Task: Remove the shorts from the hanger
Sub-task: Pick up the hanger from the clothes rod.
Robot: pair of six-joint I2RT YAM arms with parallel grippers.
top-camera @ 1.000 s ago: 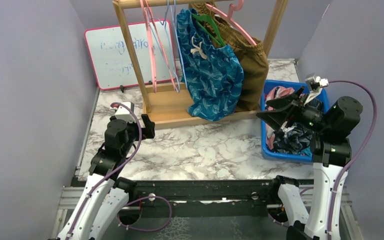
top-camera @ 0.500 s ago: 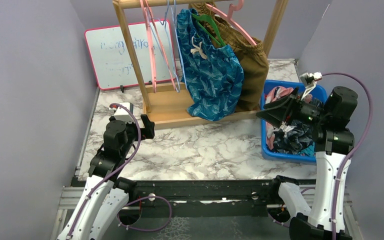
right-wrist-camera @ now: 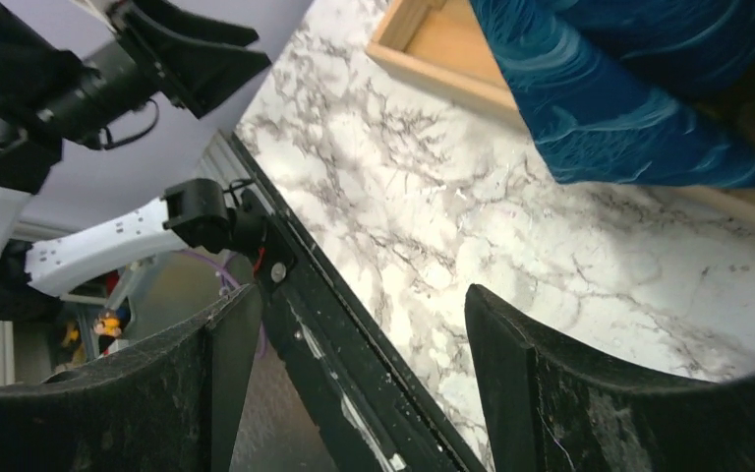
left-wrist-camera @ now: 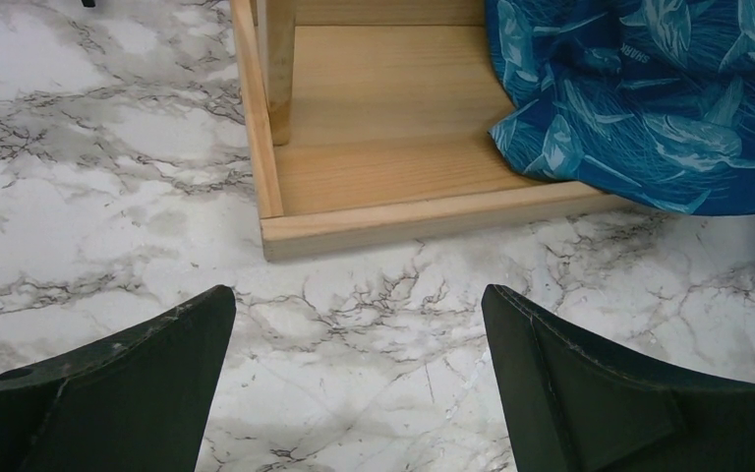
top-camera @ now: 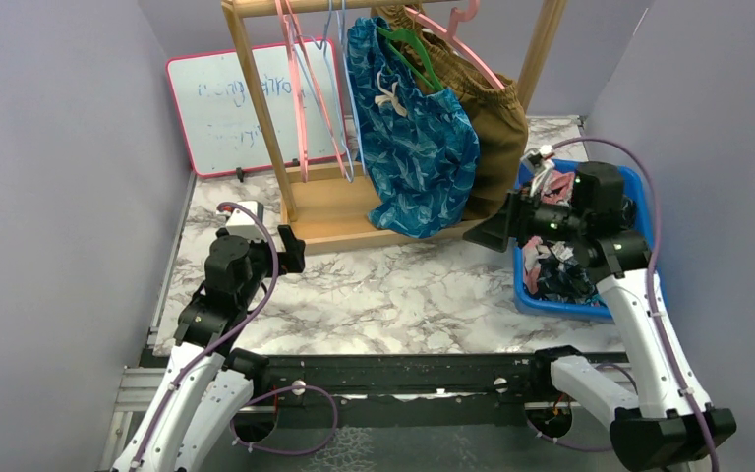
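Bare marble tabletop (top-camera: 393, 285) lay open in front of the wooden rack (top-camera: 334, 211), w/ room to pass. Blue shorts (top-camera: 423, 147) drooped over rack's front edge; blue bin (top-camera: 560, 307) blocked the right side.

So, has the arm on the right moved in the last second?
Yes. The right gripper has swung left, off the blue bin, toward the wooden rack and the blue shorts.

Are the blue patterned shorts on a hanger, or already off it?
On a hanger. The blue patterned shorts hang from the green hanger on the wooden rack, and their lower end hangs over the rack's front edge.
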